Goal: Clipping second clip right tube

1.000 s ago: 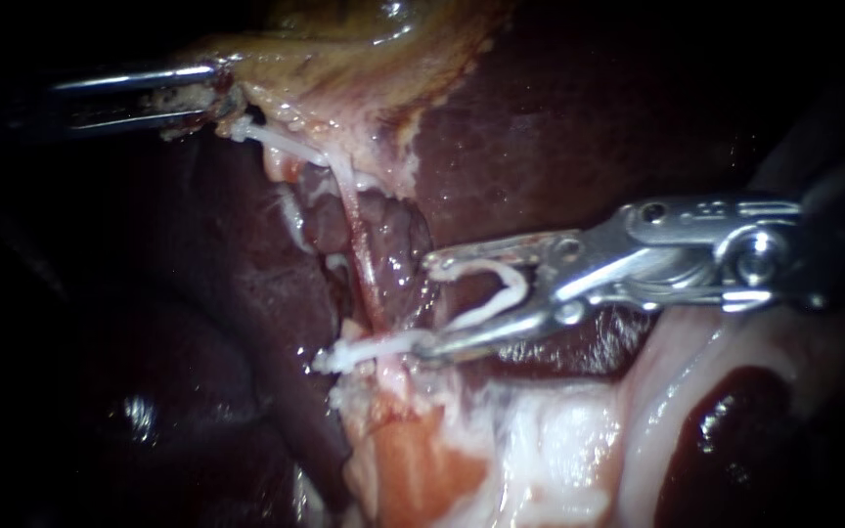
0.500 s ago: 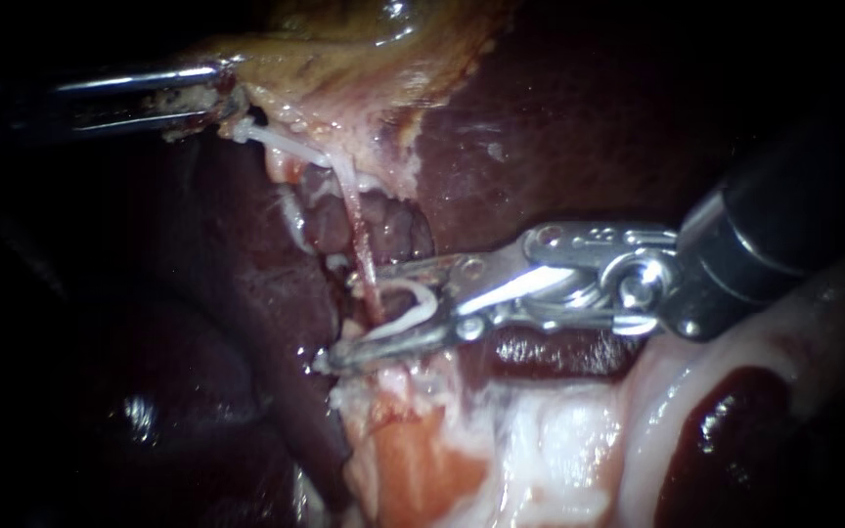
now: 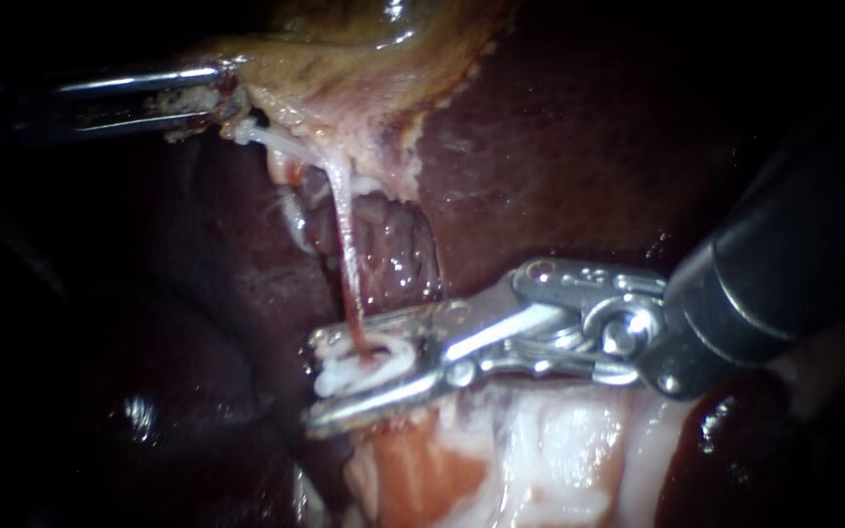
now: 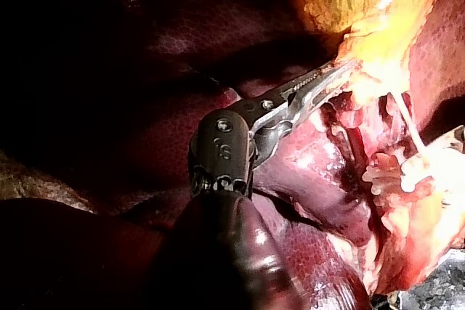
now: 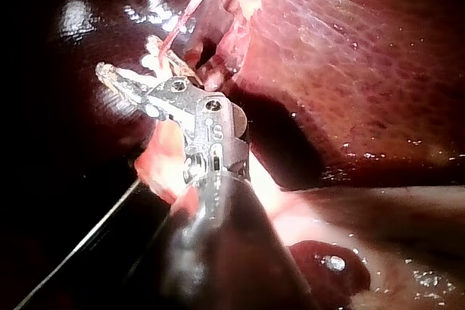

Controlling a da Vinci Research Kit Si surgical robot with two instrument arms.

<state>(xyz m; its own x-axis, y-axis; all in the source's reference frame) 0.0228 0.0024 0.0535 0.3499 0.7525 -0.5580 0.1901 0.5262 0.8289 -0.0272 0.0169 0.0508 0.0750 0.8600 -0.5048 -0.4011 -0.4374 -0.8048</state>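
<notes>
The right instrument [image 3: 313,381] is squeezing a white clip [image 3: 369,360] around the tube [image 3: 347,264]. The left instrument [image 3: 219,95] is gripping the gallbladder [image 3: 344,59].

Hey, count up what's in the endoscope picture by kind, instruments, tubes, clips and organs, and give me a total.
2 instruments: left instrument, right instrument
1 tube
1 white clip that I can make out, between the right instrument's jaws
1 gallbladder, held by the left instrument
1 liver
Total: 6
</notes>
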